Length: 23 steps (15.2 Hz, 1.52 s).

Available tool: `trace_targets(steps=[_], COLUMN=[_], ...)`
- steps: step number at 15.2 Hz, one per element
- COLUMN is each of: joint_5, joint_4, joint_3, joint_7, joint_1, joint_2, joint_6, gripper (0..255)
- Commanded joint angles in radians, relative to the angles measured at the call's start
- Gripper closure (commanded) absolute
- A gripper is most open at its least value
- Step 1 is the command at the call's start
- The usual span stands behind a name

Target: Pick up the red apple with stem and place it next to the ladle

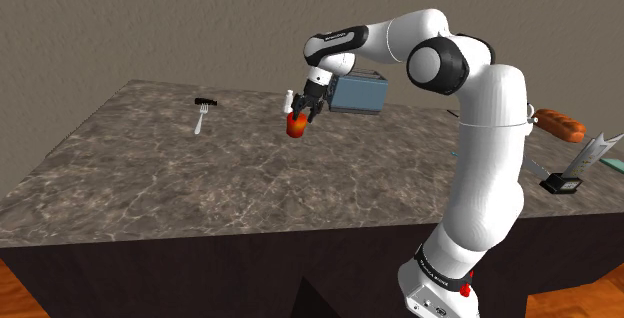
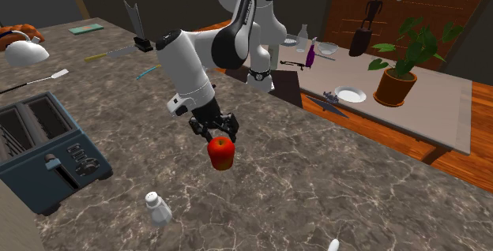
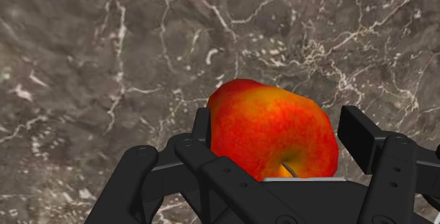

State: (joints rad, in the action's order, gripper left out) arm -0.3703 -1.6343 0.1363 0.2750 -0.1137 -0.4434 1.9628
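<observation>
A red apple (image 1: pixel 296 126) (image 2: pixel 222 153) (image 3: pixel 268 134) with yellow-orange patches hangs a little above the dark marble counter (image 1: pixel 150 186). My gripper (image 1: pixel 300 113) (image 2: pixel 215 129) (image 3: pixel 278 134) is shut on it from above, one black finger (image 3: pixel 356 134) on each side. A pale stem stub shows near the palm. A fork (image 1: pixel 203 114), a small white utensil with a black handle, lies on the counter well toward the shoulder view's left of the apple. Its white end (image 2: pixel 333 245) peeks in at the second exterior view's lower edge.
A blue-grey toaster (image 1: pixel 358 93) (image 2: pixel 47 159) stands just behind the gripper, and a white shaker (image 2: pixel 158 207) (image 1: pixel 289 98) beside it. Bread (image 1: pixel 558 123) and knives (image 1: pixel 575 171) lie at the counter's far right. A table with a potted plant (image 2: pixel 399 72) stands beyond.
</observation>
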Motion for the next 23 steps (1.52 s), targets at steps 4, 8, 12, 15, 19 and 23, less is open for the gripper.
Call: trace_targets(steps=[4, 8, 12, 15, 19, 23], joint_5=[0.000, 0.008, 0.015, 0.020, 0.025, 0.030], joint_4=[-0.002, 0.023, 0.051, 0.076, 0.113, 0.154], joint_3=[0.000, 0.002, 0.005, 0.006, 0.008, 0.009], joint_7=[0.000, -0.014, -0.028, -0.039, -0.053, -0.066], joint_1=[0.001, 0.001, 0.000, -0.001, -0.002, -0.004], joint_2=[-0.001, 0.018, 0.035, 0.046, 0.057, 0.065], joint_6=[0.001, -0.041, -0.085, -0.118, -0.164, -0.212], gripper=[255, 255, 255, 255, 255, 255])
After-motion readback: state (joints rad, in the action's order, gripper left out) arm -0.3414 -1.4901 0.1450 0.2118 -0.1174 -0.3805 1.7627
